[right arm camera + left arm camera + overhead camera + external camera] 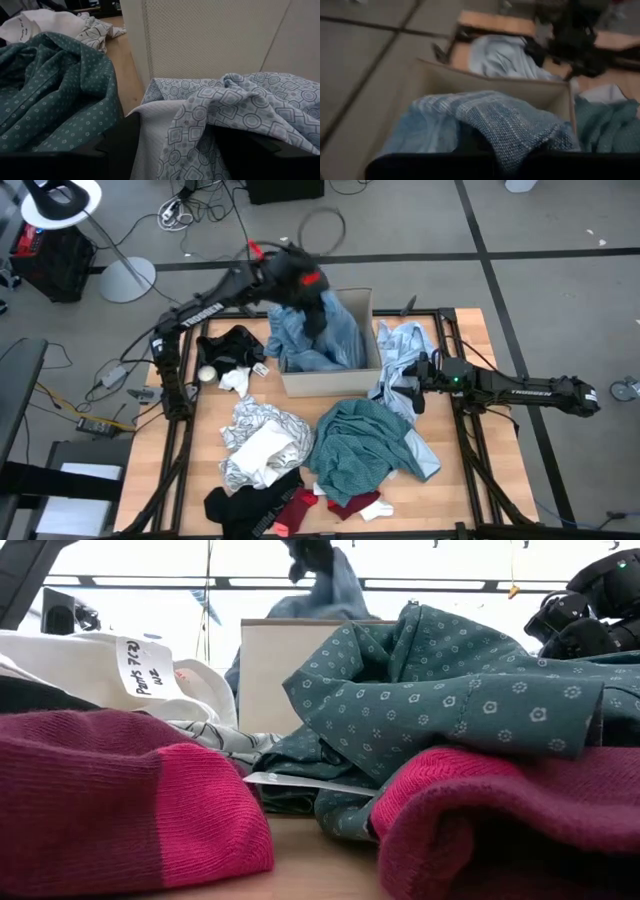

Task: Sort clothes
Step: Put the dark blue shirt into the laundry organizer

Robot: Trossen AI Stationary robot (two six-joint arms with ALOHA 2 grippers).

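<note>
My left gripper [305, 290] is above the tan cardboard box [330, 383], shut on a blue striped garment [325, 335] that hangs down into the box. The garment also shows in the low view [335, 590] and the left wrist view [520, 125]. My right gripper [413, 377] is low at the box's right side, open, its fingers either side of a bunch of the pale blue patterned garment [200, 115], which lies on the table against the box. A teal garment [365, 445], a silvery white one [262, 442] and black ones [232, 348] lie on the table. My left gripper holds the blue striped garment by its upper end [328, 575], coming from above. The garment hangs below the fingers, its lower part inside the box. The fingers themselves hide the place of contact in the wrist view. My right gripper's fingers [122, 145] lie low against the pale blue garment, a fold of it [180, 135] between them and more cloth draped over one finger. The garment rests on the table.
Red and maroon socks [345, 505] lie at the table's near edge beside another black garment [245, 505]; they fill the low view's foreground [120, 800]. A white sock [237, 380] lies left of the box. The table's frame rails [470, 440] run along both sides.
</note>
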